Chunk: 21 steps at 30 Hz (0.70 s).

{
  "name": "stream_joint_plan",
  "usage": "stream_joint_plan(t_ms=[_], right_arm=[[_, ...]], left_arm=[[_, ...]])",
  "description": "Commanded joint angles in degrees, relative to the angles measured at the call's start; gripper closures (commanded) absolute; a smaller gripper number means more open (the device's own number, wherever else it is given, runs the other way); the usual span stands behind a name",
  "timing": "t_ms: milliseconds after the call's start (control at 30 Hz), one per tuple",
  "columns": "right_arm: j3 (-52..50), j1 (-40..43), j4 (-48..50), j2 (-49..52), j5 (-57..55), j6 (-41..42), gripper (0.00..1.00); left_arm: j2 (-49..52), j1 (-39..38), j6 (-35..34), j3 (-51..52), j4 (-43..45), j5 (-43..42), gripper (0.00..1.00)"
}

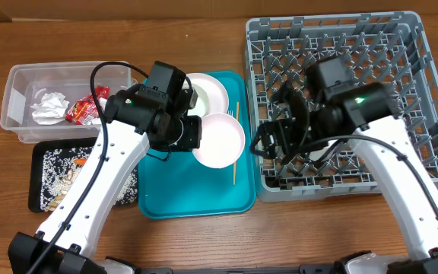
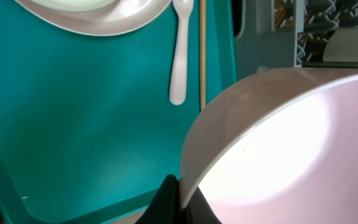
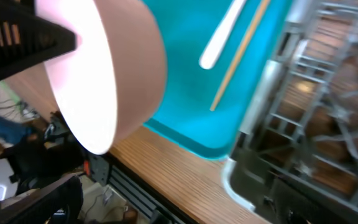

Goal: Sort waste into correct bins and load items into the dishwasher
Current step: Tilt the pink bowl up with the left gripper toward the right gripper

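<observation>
White bowl (image 2: 278, 143), rim pinched in the left gripper (image 2: 178, 198), appears mid-loading; next it must cross to the grey dish rack (image 1: 424, 99), where the right gripper (image 1: 268, 141) hovers, jaws spread.

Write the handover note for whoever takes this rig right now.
Left gripper: shut on the rim of a white bowl, held tilted over the teal tray.
Right gripper: open, holding nothing, at the left edge of the dish rack.
Done: napkins and red wrapper in the clear tub; food scraps in the black tray.
Left: bowl into the rack, then the plate, fork and chopstick, all lying on the teal tray.
</observation>
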<state>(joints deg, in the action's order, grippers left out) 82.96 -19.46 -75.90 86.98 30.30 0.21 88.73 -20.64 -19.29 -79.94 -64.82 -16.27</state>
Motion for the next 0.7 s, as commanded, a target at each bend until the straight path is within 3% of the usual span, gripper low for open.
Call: stream_joint_plan(t_ms=[0, 667], right_arm=[[-2.4, -1.9, 3.1, -0.2, 5.4, -0.5, 0.0], [-5.9, -5.0, 14.9, -0.2, 5.4, 2.0, 0.01]], left_arm=[[-1.5, -0.2, 1.6, -1.6, -0.3, -2.0, 0.96], [-1.5, -0.4, 1.6, -1.6, -0.5, -1.8, 0.96]])
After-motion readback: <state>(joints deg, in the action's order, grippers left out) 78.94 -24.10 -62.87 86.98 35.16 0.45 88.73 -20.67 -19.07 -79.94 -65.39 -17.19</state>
